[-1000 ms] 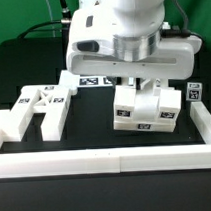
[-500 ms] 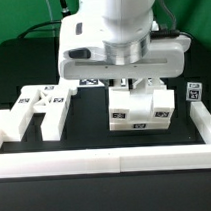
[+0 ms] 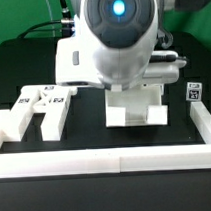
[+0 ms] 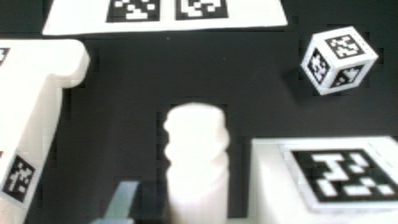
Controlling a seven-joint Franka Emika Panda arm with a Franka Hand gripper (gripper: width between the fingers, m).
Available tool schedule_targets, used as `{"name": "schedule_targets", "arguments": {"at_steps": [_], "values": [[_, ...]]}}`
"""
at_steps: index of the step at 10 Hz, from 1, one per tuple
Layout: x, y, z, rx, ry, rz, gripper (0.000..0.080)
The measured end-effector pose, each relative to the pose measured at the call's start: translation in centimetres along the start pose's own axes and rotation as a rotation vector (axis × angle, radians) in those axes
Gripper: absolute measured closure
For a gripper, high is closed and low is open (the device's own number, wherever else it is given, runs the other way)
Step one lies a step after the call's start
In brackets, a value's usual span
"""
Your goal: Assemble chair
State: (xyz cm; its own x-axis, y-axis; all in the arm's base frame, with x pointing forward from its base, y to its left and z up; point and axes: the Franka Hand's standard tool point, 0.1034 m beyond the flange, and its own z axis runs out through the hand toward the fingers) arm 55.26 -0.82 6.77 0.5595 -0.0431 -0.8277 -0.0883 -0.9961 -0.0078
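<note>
At 9 o'clock in the exterior view lies 1 forked chair piece (image 3: pixel 39 112), chunky matte white plastic with squared prongs and 3 black-and-white tags on top. The table (image 3: pixel 90 129) beneath it is flat matte black. At the centre the arm (image 3: pixel 115 43), glossy white and rounded, hides its own gripper in this view and stands over 1 blocky chair piece (image 3: pixel 134 114), whose faces are blurred to plain white. At 3 o'clock sits 1 small tagged cube (image 3: pixel 193 91), just inside the side rail (image 3: pixel 207 123). The front rail (image 3: pixel 106 159) runs along 6 o'clock, and one more is at the left edge, so there are 3 rails, all long, low and white. The wrist view shows the marker board (image 4: pixel 169 12), thin and flat, with 2 tags in sight. It also shows 1 ridged post (image 4: pixel 192 150), rounded and white, held in the gripper (image 4: pixel 192 214): the jaws are pinched tight on it, with 1 grey finger (image 4: pixel 121 205) against its side. That makes 4 chair parts counted
</note>
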Motion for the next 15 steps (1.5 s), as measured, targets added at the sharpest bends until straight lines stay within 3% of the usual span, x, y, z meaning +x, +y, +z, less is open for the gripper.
{"name": "schedule_targets", "arguments": {"at_steps": [2,3,4,7,8,9,11,15], "values": [[-2.0,-0.2,1.1,0.002,-0.075,-0.001,0.0548],[-3.2,0.1,1.9,0.009,-0.178,0.010,0.0548],[-1.2,0.3,1.6,-0.007,-0.166,0.012,0.0547],[-1.1,0.0,0.9,-0.005,-0.103,0.006,0.0547],[-1.5,0.0,1.2,-0.001,-0.089,0.007,0.0438],[-2.2,0.0,1.5,0.005,-0.087,0.009,0.0438],[-2.1,0.2,1.8,0.008,-0.095,0.012,0.0184],[-2.0,0.4,1.9,0.012,-0.095,0.012,0.0151]]}}
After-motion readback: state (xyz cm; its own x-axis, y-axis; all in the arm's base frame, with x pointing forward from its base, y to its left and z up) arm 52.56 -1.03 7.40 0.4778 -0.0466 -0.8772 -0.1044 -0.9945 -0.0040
